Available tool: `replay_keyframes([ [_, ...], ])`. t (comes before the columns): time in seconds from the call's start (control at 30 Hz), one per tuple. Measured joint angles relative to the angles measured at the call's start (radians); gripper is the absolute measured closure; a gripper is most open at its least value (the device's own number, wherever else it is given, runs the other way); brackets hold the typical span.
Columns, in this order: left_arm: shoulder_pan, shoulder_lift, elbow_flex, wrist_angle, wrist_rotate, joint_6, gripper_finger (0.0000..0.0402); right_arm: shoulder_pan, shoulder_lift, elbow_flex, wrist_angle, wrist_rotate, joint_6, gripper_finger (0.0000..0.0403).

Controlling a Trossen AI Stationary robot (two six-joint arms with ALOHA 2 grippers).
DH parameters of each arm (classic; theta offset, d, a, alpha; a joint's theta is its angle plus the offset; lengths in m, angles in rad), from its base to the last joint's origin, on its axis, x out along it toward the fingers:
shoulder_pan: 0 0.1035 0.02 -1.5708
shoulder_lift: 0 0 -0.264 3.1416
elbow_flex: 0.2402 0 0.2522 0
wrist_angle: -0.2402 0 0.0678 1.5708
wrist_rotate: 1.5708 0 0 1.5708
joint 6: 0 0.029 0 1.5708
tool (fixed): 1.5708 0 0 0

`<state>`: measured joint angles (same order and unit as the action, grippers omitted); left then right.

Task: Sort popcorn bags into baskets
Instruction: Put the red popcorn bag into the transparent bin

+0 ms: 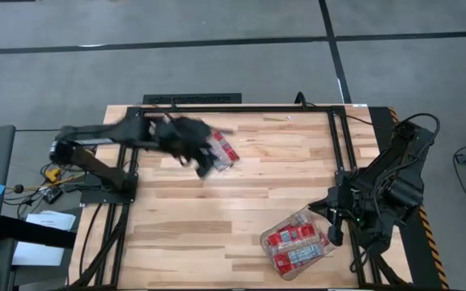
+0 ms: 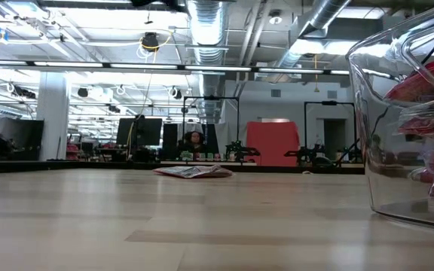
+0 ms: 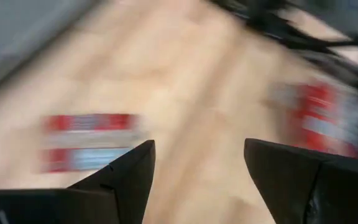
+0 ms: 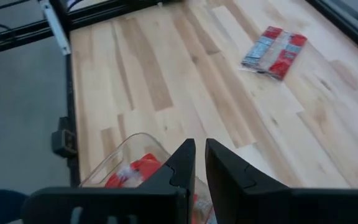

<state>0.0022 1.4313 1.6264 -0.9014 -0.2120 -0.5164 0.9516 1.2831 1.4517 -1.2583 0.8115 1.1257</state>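
The left gripper (image 1: 203,162) is above the far part of the wooden table (image 1: 217,218), and its arm reaches in from the left side. In the left wrist view its two fingers (image 3: 126,177) stand wide apart with bare wood between them, and they hold nothing. Just beside this gripper, on its right side in the high view, a popcorn bag (image 1: 223,150) lies flat on the table. It is red with a bluish-white panel. The left wrist view is blurred, but it seems to show this same bag (image 3: 89,142) lying ahead of the fingers, and not between them.

The right gripper (image 1: 336,217) waits at the near right part of the table, well apart from the loose bag. In the right wrist view its fingers (image 4: 180,163) are almost together, with only a narrow gap between them, and nothing is in the gap. Just beside this gripper, toward the middle of the table, stands the clear plastic basket (image 1: 267,239). Several red popcorn bags (image 1: 296,245) lie inside it. In the low view the basket (image 2: 383,128) is very close to the camera, and the red bags (image 2: 420,83) are visible through its wall. The loose bag (image 2: 193,171) appears far behind it, flat on the wood.
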Motion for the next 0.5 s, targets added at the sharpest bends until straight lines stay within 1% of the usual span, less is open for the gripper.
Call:
replay_keyframes([
  [0.1, 0.118, -0.048, 0.000, -0.115, -0.094, 0.039, 0.0166, -0.031, 0.000, 0.000, -0.012, 0.002, 0.000, 0.0340],
  [0.13, 0.162, -0.052, 0.000, -0.145, -0.109, 0.078, 0.0166, -0.043, 0.000, 0.000, -0.022, 0.002, 0.000, 0.0340],
  [0.23, 0.300, -0.053, -0.008, -0.202, -0.104, 0.192, 0.0166, -0.079, 0.000, 0.000, -0.039, 0.002, 0.000, 0.0340],
  [0.3, 0.384, -0.050, -0.044, -0.158, -0.049, 0.259, 0.0166, -0.107, 0.000, 0.000, -0.053, 0.002, 0.000, 0.0340],
  [0.4, 0.510, -0.034, -0.133, -0.102, 0.090, 0.345, 0.0166, -0.148, 0.000, 0.000, -0.064, 0.002, 0.000, 0.0340],
  [0.5, 0.602, -0.029, -0.251, 0.040, 0.177, 0.412, 0.0166, -0.185, 0.000, 0.000, -0.077, 0.002, 0.000, 0.0340],
])
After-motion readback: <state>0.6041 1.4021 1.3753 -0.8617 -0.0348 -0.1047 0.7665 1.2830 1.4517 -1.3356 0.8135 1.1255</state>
